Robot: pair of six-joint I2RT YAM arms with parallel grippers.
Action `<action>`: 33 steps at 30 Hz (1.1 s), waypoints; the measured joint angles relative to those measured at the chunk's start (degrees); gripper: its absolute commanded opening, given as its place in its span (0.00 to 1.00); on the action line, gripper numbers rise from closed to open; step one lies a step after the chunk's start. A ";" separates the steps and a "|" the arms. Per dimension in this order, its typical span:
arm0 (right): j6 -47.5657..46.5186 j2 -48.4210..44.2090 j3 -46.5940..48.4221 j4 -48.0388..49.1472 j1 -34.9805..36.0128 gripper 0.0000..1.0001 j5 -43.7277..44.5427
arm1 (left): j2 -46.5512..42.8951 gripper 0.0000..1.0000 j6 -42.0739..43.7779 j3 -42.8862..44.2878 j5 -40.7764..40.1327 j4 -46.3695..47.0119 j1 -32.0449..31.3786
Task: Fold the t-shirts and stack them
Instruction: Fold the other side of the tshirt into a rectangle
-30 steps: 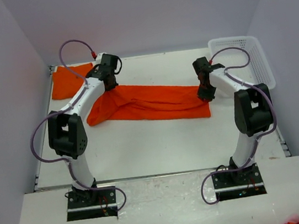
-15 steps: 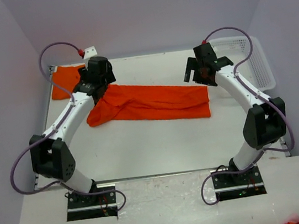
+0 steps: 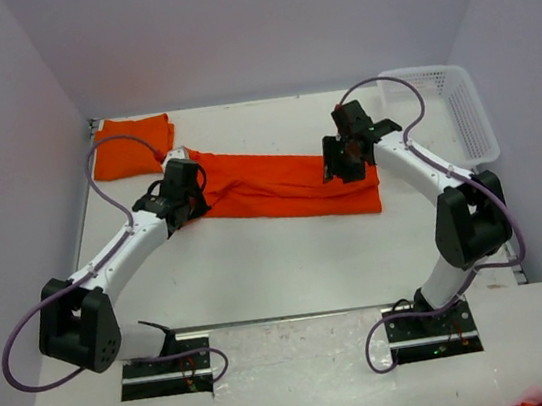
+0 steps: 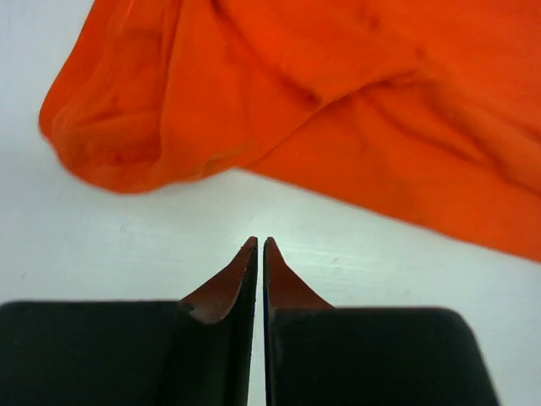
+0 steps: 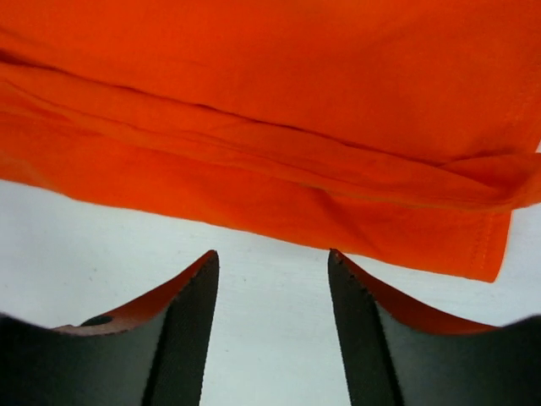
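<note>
Just ahead of both sets of jaws, the long folded t-shirt point(image 3: 283, 181) lies flat across the counter point(image 3: 260, 265), with a strip of bare counter between cloth and tips. Facing its bunched end, the left jaws are pressed together, empty. Facing the hemmed end's near edge, the right jaws are partly parted, nothing between them. The second folded t-shirt point(image 3: 132, 145) lies well beyond the left jaws, in the far corner. The white basket point(image 3: 454, 106) is out past the right jaws, clear of the cloth.
</note>
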 measured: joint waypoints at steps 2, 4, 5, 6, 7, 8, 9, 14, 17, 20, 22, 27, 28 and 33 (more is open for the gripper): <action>-0.87 0.90 0.00 0.39 0.57 0.62 -1.90 | -0.28 0.31 -0.72 -2.36 -1.31 -2.93 0.02; -1.18 1.46 0.02 0.68 1.20 0.61 -2.84 | -0.68 0.44 -1.77 -2.95 -3.65 -5.31 0.02; -1.20 1.62 0.00 0.72 1.42 0.61 -3.28 | -1.27 0.44 -2.62 -3.06 -5.81 -6.38 0.00; -1.27 1.66 0.00 0.81 1.66 0.61 -3.54 | -1.70 0.45 -2.80 -3.10 -7.06 -6.99 0.02; -1.38 1.66 0.00 0.98 1.79 0.61 -3.74 | -2.38 0.45 -3.32 -3.10 -9.18 -7.80 0.02; -1.46 1.60 -0.09 1.27 1.84 0.61 -3.76 | -2.89 0.45 -3.69 -3.10 -10.95 -8.37 0.02; -1.60 1.46 -0.44 1.95 1.84 0.61 -3.76 | -3.19 0.44 -4.02 -3.10 -12.52 -8.83 0.02; -2.12 0.15 -2.34 2.54 1.84 0.61 -3.80 | -0.26 0.43 -4.90 -3.08 -17.49 -10.16 0.02; -2.54 -1.29 -2.45 2.67 1.84 0.61 -3.80 | 4.46 0.42 -4.94 -3.02 -18.08 -10.05 0.02; -2.73 -2.89 -2.45 2.73 1.84 0.61 -3.82 | 8.61 0.40 -4.87 -2.93 -18.18 -9.90 0.07; -2.86 -3.72 -2.47 2.86 1.84 0.61 -3.87 | 10.23 0.40 -4.68 -2.86 -18.16 -9.77 0.07; -2.95 -4.96 -3.30 3.69 1.84 0.61 -4.61 | 11.28 0.40 -4.04 -1.42 -18.23 -9.22 0.31; -2.95 -5.01 -3.54 3.80 1.84 0.61 -4.92 | 11.41 0.40 -3.85 -0.92 -18.23 -8.94 0.46; -2.95 -5.01 -4.33 4.04 1.84 0.61 -5.51 | 13.75 0.39 -2.67 2.56 -18.25 -7.67 2.25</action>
